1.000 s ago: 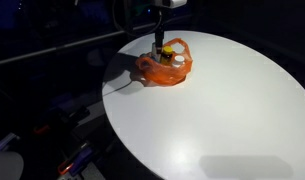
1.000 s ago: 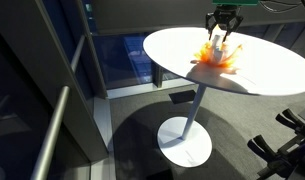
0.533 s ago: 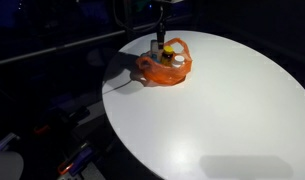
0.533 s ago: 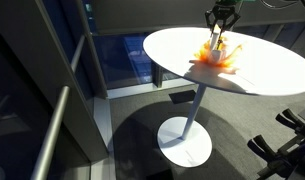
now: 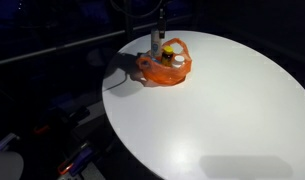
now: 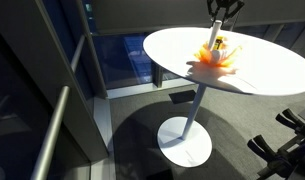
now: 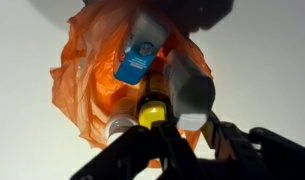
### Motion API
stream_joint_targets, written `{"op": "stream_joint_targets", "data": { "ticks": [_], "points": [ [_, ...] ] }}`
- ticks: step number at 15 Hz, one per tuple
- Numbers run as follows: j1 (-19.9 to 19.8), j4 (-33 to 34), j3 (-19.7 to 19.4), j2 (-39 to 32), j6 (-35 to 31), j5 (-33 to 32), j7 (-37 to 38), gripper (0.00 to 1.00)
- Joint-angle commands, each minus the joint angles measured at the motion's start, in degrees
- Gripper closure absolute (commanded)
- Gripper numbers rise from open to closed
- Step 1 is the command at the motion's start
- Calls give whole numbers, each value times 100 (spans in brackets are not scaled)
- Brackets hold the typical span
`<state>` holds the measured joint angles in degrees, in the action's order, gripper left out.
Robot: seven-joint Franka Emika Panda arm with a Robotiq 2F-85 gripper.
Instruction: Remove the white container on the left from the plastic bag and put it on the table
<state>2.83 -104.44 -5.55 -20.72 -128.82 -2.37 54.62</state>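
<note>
An orange plastic bag [image 5: 162,68] lies near the far edge of the round white table [image 5: 222,110]; it also shows in an exterior view [image 6: 217,58]. My gripper [image 5: 158,22] hangs above the bag, shut on a white container [image 5: 154,43], which is lifted upright over the bag's left part. In the wrist view the container [image 7: 185,85] sits between my fingers [image 7: 190,128], above the bag [image 7: 87,85]. Inside the bag lie a container with a blue label [image 7: 139,56], a yellow-capped bottle [image 7: 152,110] and a white-capped one [image 7: 119,126].
The table stands on a single pedestal foot [image 6: 185,140]. A dark railing and windows [image 6: 112,60] run beside it. A thin shadow falls over the table's left edge. Dark equipment [image 6: 287,140] stands at the lower right.
My gripper has risen, carrying the white container up out of the bag. The bag and its other contents have stayed in place.
</note>
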Motion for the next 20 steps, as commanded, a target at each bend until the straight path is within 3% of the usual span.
{"op": "stream_joint_targets", "data": {
  "ticks": [1, 10, 20],
  "points": [
    [-61, 5, -51, 320, 159, 111, 55, 90],
    [-418, 171, -354, 671, 210, 82, 550, 90],
    [-842, 315, -642, 535, 275, 120, 1012, 90]
  ]
}}
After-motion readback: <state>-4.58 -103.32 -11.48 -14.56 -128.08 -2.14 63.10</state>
